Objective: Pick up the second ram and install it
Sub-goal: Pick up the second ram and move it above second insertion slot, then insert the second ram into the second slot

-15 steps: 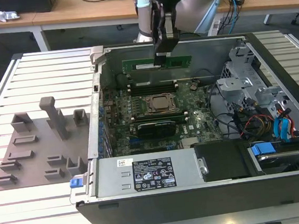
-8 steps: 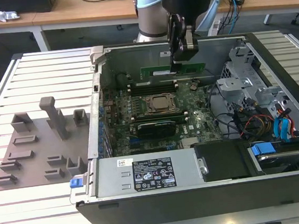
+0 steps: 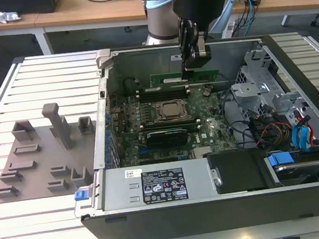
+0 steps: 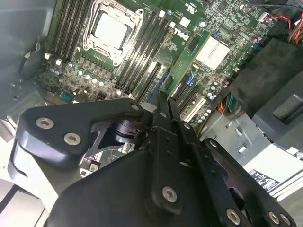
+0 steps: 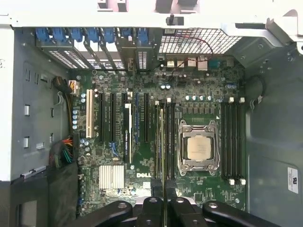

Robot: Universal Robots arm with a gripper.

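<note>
Second ram (image 3: 169,79): pinched between my gripper's (image 3: 188,69) jaws, above the motherboard (image 3: 204,137).
Edge-on sliver in the first wrist view, slanted green face in the second; chips hard to make out; top edge partly hidden by me.

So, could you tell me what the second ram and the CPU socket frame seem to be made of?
The second ram looks like circuit-board laminate, judging by its flat, matte green face. The CPU socket frame is probably bare metal, judging by its silvery sheen.

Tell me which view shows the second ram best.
The exterior view: the second ram shows its long green face, held under the gripper. The second wrist view shows it slanting away from the fingers; the first wrist view shows its thin edge.
</note>
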